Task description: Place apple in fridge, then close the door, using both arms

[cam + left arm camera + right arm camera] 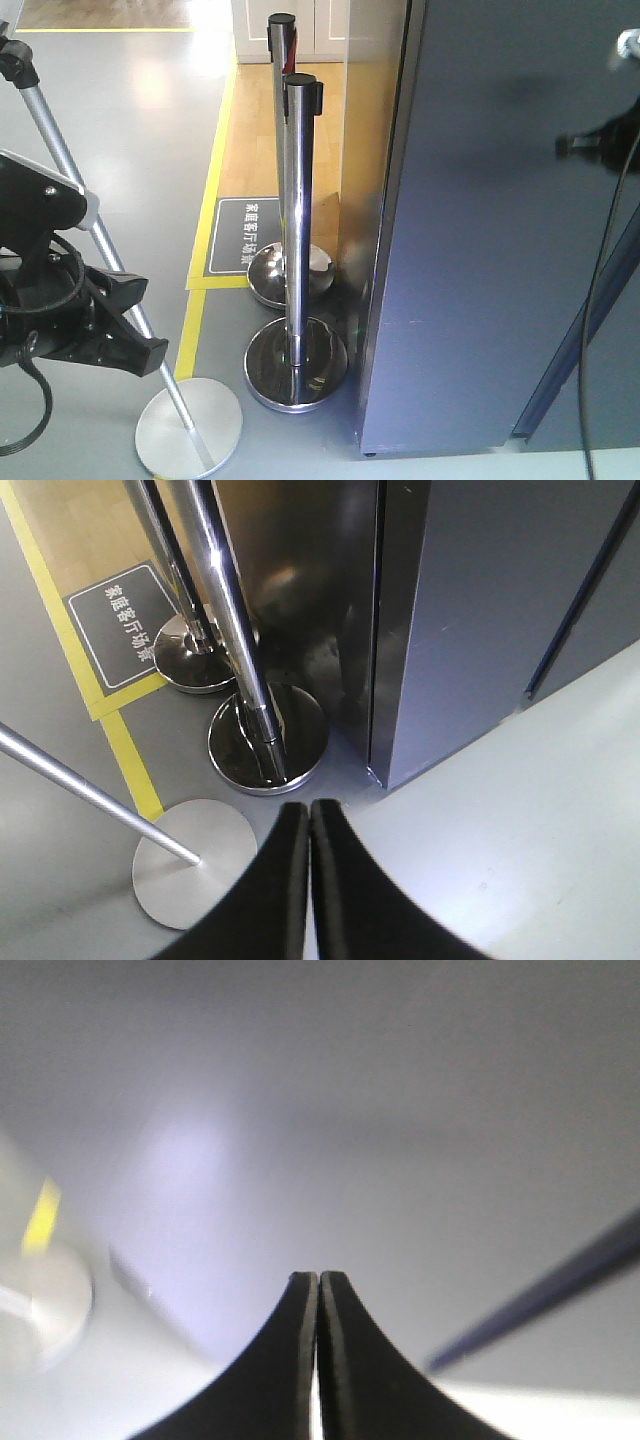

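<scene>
The fridge (385, 230) stands at the right, and its dark grey door (490, 240) lies flush against it with no white inside showing. The door also shows in the left wrist view (480, 610) and fills the right wrist view (400, 1110). The apple is out of view. My left arm (60, 300) hangs at the lower left, away from the fridge. My left gripper (308, 805) is shut and empty, above the floor by the fridge's lower left corner. My right gripper (318, 1275) is shut and empty, close in front of the door's face.
Two chrome stanchion posts (297, 250) on round bases stand just left of the fridge. A slanted silver pole (90, 230) rises from a flat round base (190, 428). Yellow floor tape (212, 190) and a dark floor sign (245, 235) lie behind. A black cable (600, 300) hangs at the right.
</scene>
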Robot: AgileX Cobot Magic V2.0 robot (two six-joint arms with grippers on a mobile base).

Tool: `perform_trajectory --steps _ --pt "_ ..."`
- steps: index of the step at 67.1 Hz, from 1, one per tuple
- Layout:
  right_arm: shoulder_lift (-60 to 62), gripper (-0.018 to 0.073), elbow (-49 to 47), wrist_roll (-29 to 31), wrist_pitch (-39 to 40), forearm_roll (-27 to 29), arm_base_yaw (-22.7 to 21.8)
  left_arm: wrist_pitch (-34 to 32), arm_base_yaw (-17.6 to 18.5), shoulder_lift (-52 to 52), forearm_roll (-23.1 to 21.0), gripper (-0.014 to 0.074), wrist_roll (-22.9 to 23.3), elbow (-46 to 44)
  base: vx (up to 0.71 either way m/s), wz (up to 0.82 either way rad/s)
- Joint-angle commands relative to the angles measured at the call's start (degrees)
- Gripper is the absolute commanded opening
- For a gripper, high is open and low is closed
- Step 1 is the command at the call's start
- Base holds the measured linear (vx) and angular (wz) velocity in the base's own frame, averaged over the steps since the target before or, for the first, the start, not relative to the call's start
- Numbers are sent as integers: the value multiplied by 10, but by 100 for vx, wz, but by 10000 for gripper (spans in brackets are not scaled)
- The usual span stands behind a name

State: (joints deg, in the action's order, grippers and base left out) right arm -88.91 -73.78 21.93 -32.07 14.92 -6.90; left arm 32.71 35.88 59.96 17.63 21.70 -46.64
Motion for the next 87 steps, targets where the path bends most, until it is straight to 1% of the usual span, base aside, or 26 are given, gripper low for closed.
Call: perform_trajectory --steps 1,13,23,27,32,41,59,64,69,78,87 --pt "74 -3 48 -56 17 -52 24 -34 0 -9 7 -6 6 -13 0 0" --pt "182 -3 161 -131 13 -133 65 -34 0 -9 7 -6 6 -13 0 0" --pt "288 -3 234 -178 -61 -190 98 -34 0 -9 7 -6 6 -13 0 0" --pt "331 -3 257 -197 -86 -202 104 -34 0 -9 7 -6 6 -13 0 0" --pt "391 -3 286 -206 -109 -202 103 -34 0 -9 7 -6 6 -13 0 0" --pt "497 -3 326 -206 -134 -185 103 -34 0 -9 7 -6 6 -13 0 0" --pt "668 -3 387 -200 -237 -149 103 -34 0 -9 7 -6 6 -13 0 0" --pt "700 -3 395 -196 -259 -126 103 -34 0 -9 7 -6 6 -13 0 0" --pt "726 -3 396 -189 -277 -117 103 -34 0 -9 7 -6 6 -13 0 0" --pt "761 -3 396 -189 -288 -114 103 -34 0 -9 7 -6 6 -13 0 0" --pt "768 -3 396 -189 -293 -113 103 -34 0 -9 7 -6 6 -13 0 0"
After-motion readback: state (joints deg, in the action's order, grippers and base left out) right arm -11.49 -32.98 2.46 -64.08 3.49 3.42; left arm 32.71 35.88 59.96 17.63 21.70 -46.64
